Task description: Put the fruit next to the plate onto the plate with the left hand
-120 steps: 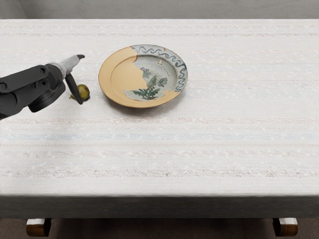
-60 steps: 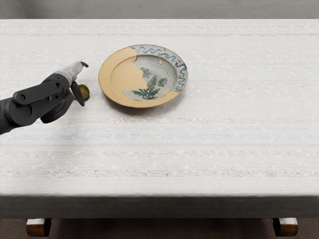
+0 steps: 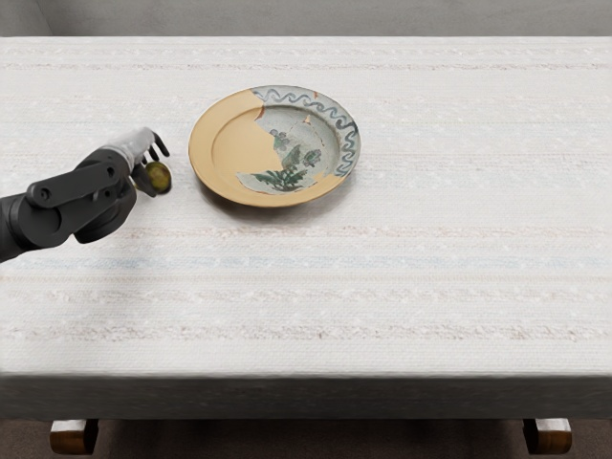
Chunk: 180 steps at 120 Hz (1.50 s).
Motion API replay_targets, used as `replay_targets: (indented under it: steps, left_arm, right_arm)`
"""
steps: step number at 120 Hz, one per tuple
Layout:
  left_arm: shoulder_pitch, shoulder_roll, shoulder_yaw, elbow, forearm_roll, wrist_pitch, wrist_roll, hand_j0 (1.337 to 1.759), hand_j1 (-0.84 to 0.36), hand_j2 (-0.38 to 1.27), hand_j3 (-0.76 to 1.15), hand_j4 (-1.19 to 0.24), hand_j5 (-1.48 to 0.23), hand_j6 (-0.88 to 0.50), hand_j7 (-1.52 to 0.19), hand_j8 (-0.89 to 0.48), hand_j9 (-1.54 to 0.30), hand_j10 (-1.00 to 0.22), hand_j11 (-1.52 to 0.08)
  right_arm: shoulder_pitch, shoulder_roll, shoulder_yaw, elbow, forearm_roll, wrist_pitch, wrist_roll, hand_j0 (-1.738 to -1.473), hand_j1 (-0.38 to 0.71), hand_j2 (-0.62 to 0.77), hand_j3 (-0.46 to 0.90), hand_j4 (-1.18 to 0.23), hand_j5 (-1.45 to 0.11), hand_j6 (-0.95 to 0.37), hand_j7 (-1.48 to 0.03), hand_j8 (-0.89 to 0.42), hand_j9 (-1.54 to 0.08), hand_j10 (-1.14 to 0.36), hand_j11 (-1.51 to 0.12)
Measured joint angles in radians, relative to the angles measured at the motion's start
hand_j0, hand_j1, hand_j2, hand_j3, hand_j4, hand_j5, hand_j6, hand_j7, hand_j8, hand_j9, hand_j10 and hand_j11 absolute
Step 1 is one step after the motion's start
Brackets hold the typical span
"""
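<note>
Spanning table, pale striped cloth; left of plate, your left hand is at fruit; grey wall beyond plate.

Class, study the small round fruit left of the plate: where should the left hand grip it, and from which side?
Grip the fruit across its middle: it is small and round, with no stem showing. Come from its left and above, where the left hand is; the plate lies close on its right.

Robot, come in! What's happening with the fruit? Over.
Left hand at the fruit, grip unclear. Right hand unseen. Fruit beside the plate, not on it. Nothing between fruit and plate.
</note>
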Motion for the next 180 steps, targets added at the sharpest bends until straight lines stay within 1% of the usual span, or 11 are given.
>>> replay_targets:
  steps: [34, 55, 69, 80, 84, 90, 118, 133, 139, 160, 180]
  left_arm:
    - [0.002, -0.002, 0.017, -0.001, 0.002, -0.001, 0.001, 1.657, -0.26, 0.17, 0.00, -0.54, -0.68, -0.47, -0.70, -0.53, -0.70, -0.53, -0.70]
    - [0.005, -0.002, 0.022, -0.001, 0.009, 0.000, 0.001, 1.652, -0.29, 0.24, -0.05, -0.61, -0.70, -0.48, -0.74, -0.51, -0.76, -0.58, -0.76]
    - [0.008, -0.002, 0.024, -0.001, 0.014, 0.000, 0.002, 1.642, -0.30, 0.17, 0.11, -0.59, -0.74, -0.45, -0.78, -0.48, -0.80, -0.61, -0.80]
    - [0.002, 0.000, 0.025, -0.001, 0.000, -0.002, 0.002, 1.646, -0.29, 0.30, -0.13, -0.61, -0.78, -0.46, -0.81, -0.52, -0.82, -0.62, -0.82]
    - [-0.002, 0.001, 0.025, -0.001, -0.013, -0.003, 0.002, 1.652, -0.30, 0.37, -0.19, -0.63, -0.79, -0.48, -0.82, -0.54, -0.83, -0.63, -0.83]
    - [-0.011, 0.004, 0.025, -0.001, -0.038, -0.005, 0.002, 1.653, -0.29, 0.40, -0.15, -0.64, -0.81, -0.50, -0.83, -0.56, -0.84, -0.63, -0.84]
    - [-0.108, 0.032, 0.024, 0.000, -0.221, -0.019, 0.006, 1.655, -0.29, 0.34, -0.05, -0.60, -0.86, -0.47, -0.86, -0.53, -0.86, -0.65, -0.86]
    - [-0.144, 0.032, 0.023, -0.001, -0.279, -0.026, 0.024, 1.656, -0.31, 0.39, -0.03, -0.59, -0.87, -0.46, -0.87, -0.52, -0.86, -0.65, -0.86]
    - [-0.169, 0.032, 0.017, -0.001, -0.299, -0.053, 0.033, 1.655, -0.29, 0.32, -0.02, -0.58, -0.87, -0.46, -0.87, -0.51, -0.87, -0.65, -0.87]
    - [-0.203, 0.018, -0.006, -0.006, -0.335, -0.118, 0.069, 1.656, -0.29, 0.34, -0.01, -0.59, -0.88, -0.46, -0.88, -0.53, -0.87, -0.65, -0.87]
    - [-0.240, -0.049, -0.019, -0.011, -0.343, -0.140, 0.106, 1.656, -0.31, 0.38, 0.00, -0.59, -0.88, -0.46, -0.88, -0.52, -0.87, -0.65, -0.87]
  right_arm:
    - [0.000, 0.000, 0.000, 0.000, 0.000, 0.000, 0.000, -1.658, -0.35, 0.00, 0.00, 0.00, 0.00, 0.00, 0.00, 0.00, 0.00, 0.00, 0.00]
    - [0.000, 0.000, 0.000, 0.000, 0.000, 0.000, 0.000, -1.658, -0.35, 0.00, 0.00, 0.00, 0.00, 0.00, 0.00, 0.00, 0.00, 0.00, 0.00]
    - [0.000, 0.000, 0.000, 0.000, 0.000, 0.000, 0.000, -1.658, -0.35, 0.00, 0.00, 0.00, 0.00, 0.00, 0.00, 0.00, 0.00, 0.00, 0.00]
    - [0.000, 0.000, 0.000, 0.000, 0.000, 0.000, 0.000, -1.658, -0.35, 0.00, 0.00, 0.00, 0.00, 0.00, 0.00, 0.00, 0.00, 0.00, 0.00]
    - [0.000, 0.000, 0.000, 0.000, 0.000, 0.000, 0.000, -1.658, -0.35, 0.00, 0.00, 0.00, 0.00, 0.00, 0.00, 0.00, 0.00, 0.00, 0.00]
    - [0.000, 0.000, 0.000, 0.000, 0.000, 0.000, 0.000, -1.658, -0.35, 0.00, 0.00, 0.00, 0.00, 0.00, 0.00, 0.00, 0.00, 0.00, 0.00]
    - [0.000, 0.000, 0.000, 0.000, 0.000, 0.000, 0.000, -1.658, -0.35, 0.00, 0.00, 0.00, 0.00, 0.00, 0.00, 0.00, 0.00, 0.00, 0.00]
    - [0.000, 0.000, 0.000, 0.000, 0.000, 0.000, 0.000, -1.658, -0.35, 0.00, 0.00, 0.00, 0.00, 0.00, 0.00, 0.00, 0.00, 0.00, 0.00]
    - [0.000, 0.000, 0.000, 0.000, 0.000, 0.000, 0.000, -1.658, -0.35, 0.00, 0.00, 0.00, 0.00, 0.00, 0.00, 0.00, 0.00, 0.00, 0.00]
    - [0.000, 0.000, 0.000, 0.000, 0.000, 0.000, 0.000, -1.658, -0.35, 0.00, 0.00, 0.00, 0.00, 0.00, 0.00, 0.00, 0.00, 0.00, 0.00]
    - [0.000, 0.000, 0.000, 0.000, 0.000, 0.000, 0.000, -1.658, -0.35, 0.00, 0.00, 0.00, 0.00, 0.00, 0.00, 0.00, 0.00, 0.00, 0.00]
